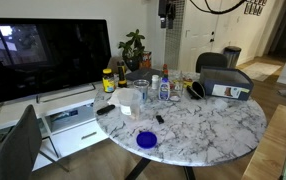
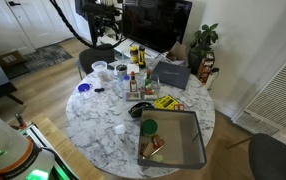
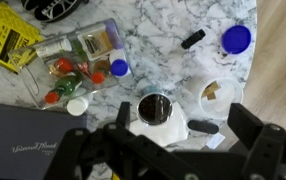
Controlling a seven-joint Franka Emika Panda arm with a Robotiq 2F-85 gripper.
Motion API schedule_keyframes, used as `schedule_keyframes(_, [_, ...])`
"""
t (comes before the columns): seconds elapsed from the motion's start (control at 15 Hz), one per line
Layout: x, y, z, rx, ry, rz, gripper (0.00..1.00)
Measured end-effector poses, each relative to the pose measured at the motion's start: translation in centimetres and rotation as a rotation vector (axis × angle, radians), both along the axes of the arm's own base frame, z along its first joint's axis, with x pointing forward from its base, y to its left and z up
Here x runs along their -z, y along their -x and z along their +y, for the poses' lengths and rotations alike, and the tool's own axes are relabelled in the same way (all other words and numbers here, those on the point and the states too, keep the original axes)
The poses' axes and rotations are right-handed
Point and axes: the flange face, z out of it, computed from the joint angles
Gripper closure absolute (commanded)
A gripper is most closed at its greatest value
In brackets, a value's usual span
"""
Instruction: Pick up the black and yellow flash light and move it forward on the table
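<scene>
The black and yellow flashlight [image 1: 196,90] lies on the round marble table [image 1: 213,125] near a dark box. It also shows in an exterior view [image 2: 138,110] beside a yellow packet, and only partly at the top left edge of the wrist view [image 3: 55,8]. My gripper [image 3: 186,140] is open and empty. It hangs high above the table [image 3: 163,40], over a white jug [image 3: 155,115], far from the flashlight. It shows at the top of an exterior view [image 1: 166,12].
Several bottles [image 3: 78,60], a yellow packet [image 3: 8,40], a blue lid [image 3: 237,38], a black marker [image 3: 193,39], a white bowl [image 3: 220,95] and a dark box [image 3: 23,140] crowd the table. A grey bin [image 2: 173,140] stands on it. A TV [image 1: 43,55] stands behind.
</scene>
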Motion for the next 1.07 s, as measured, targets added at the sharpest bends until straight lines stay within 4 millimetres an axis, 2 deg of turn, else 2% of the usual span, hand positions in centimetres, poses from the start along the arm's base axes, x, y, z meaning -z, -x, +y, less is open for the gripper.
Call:
schedule_keyframes(0.27, [2.1, -6.8, 1.7, -0.014, -0.029, -0.069, 0.0])
schedule_keyframes(0.53, [4.6, -12.5, 2.8, 0.016, -0.06, -0.151, 0.0])
schedule_keyframes(0.8, [7.3, -16.8, 3.6, 0.098, -0.094, -0.231, 0.0])
schedule_keyframes(1.07, [9.8, -20.0, 4.2, 0.191, -0.126, -0.316, 0.0])
